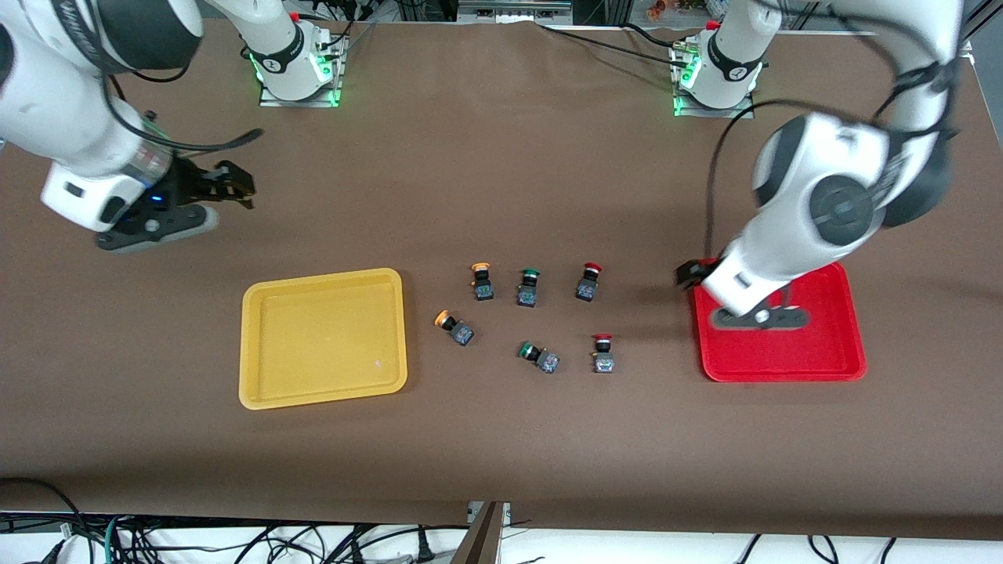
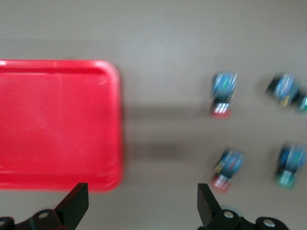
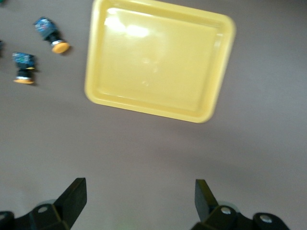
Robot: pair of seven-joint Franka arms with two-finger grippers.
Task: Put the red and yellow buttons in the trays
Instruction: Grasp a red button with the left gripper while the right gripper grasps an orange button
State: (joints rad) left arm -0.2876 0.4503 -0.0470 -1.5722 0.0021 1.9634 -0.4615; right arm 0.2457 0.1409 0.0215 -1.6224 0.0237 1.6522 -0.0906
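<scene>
Mid-table in the front view, red and yellow buttons (image 1: pixel 588 283) lie loose between the yellow tray (image 1: pixel 323 337) and red tray (image 1: pixel 823 364); neither holds one. The left gripper (image 1: pixel 689 276) should descend squarely over a red cap.

The left wrist view alone shows the left gripper's fingers (image 2: pixel 76 203) spread wide, empty.

The right wrist view shows the right gripper (image 3: pixel 139 201), moving at the right arm's end, equally wide.

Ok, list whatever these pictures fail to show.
Red tray: front view, the left arm covers part of its floor; the left gripper hangs open over its edge.
Red buttons: left wrist view, body markings blurred.
Green buttons: right wrist view, cut off at the edge; the right gripper moves open over the table.
</scene>
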